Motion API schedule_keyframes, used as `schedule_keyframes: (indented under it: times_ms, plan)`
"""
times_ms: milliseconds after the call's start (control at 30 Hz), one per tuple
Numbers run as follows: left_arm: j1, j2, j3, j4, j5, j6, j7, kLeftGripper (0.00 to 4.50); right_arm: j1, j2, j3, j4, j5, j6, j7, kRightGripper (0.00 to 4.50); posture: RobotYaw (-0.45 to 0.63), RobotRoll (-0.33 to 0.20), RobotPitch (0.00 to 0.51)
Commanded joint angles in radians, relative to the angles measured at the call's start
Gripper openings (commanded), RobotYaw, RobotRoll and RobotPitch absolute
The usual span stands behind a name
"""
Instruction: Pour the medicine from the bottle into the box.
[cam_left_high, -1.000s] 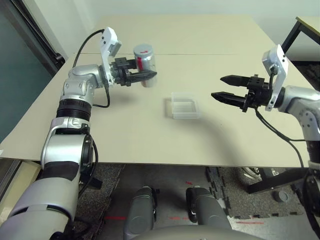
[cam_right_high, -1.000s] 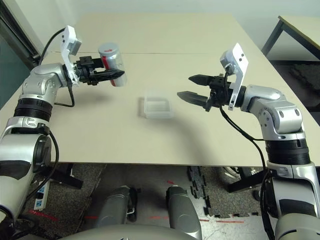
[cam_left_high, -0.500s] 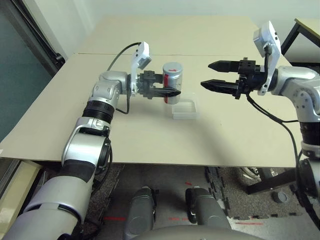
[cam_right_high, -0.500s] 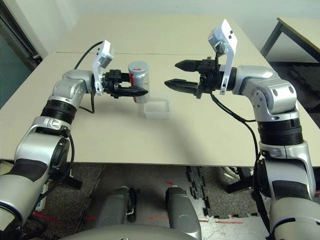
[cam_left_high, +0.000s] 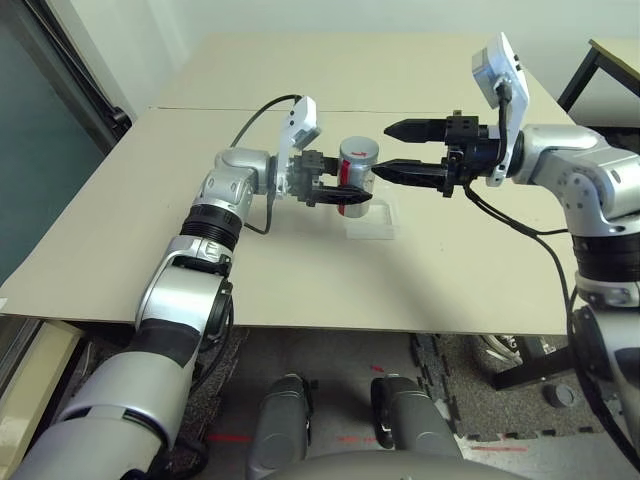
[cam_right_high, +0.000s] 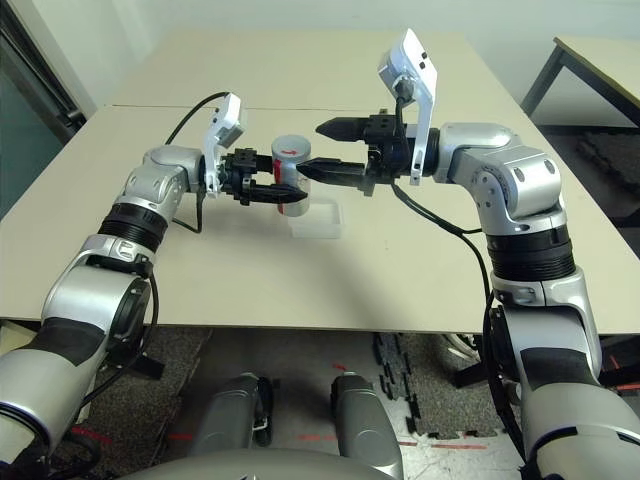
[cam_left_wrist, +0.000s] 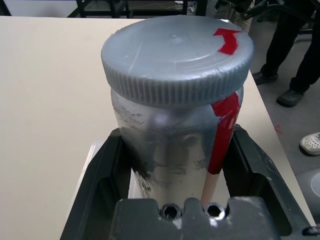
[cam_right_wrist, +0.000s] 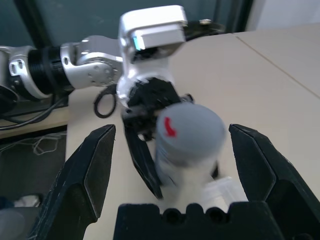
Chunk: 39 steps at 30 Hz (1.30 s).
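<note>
The bottle (cam_left_high: 355, 172) is silver-grey with a red stripe and a grey cap with a red arrow. It stands upright in the air, and my left gripper (cam_left_high: 354, 196) is shut on its lower body. In the left wrist view both black fingers (cam_left_wrist: 100, 175) clamp the bottle (cam_left_wrist: 175, 110). The clear box (cam_left_high: 374, 224) lies on the table just below and to the right of the bottle. My right gripper (cam_left_high: 384, 150) is open at cap height, its tips close to the cap. In the right wrist view the cap (cam_right_wrist: 189, 127) sits between the spread fingers (cam_right_wrist: 95, 165). I cannot tell if they touch it.
The beige table (cam_left_high: 300, 270) has a seam (cam_left_high: 200, 108) running across its far part. A second table (cam_left_high: 615, 45) stands at the far right. In the left wrist view a person's legs and shoes (cam_left_wrist: 292, 75) stand on the floor beyond the table's edge.
My left arm carried the bottle right, from the table's left part to just above the box. My right gripper moved left and up to the cap, still open.
</note>
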Motion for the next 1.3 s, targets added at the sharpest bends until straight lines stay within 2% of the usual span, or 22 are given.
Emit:
schedule_keyframes:
  times_ms: [33, 633, 1300]
  plan:
    - [-0.024, -0.013, -0.008, 0.031, 0.019, -0.017, -0.004, 2.81, -0.033, 0.018, 0.026, 0.023, -0.019, -0.013, -0.001, 4.50, -0.10, 0.000, 0.056]
    - [-0.012, -0.045, -0.020, -0.014, 0.012, -0.002, -0.008, 2.81, -0.070, 0.105, 0.063, 0.146, -0.135, -0.129, -0.025, 4.50, -0.08, 0.000, 0.067]
    - [0.009, -0.040, -0.012, -0.061, 0.002, 0.028, 0.008, 2.81, -0.048, 0.092, 0.033, 0.187, -0.154, -0.149, -0.014, 4.50, -0.07, 0.000, 0.073]
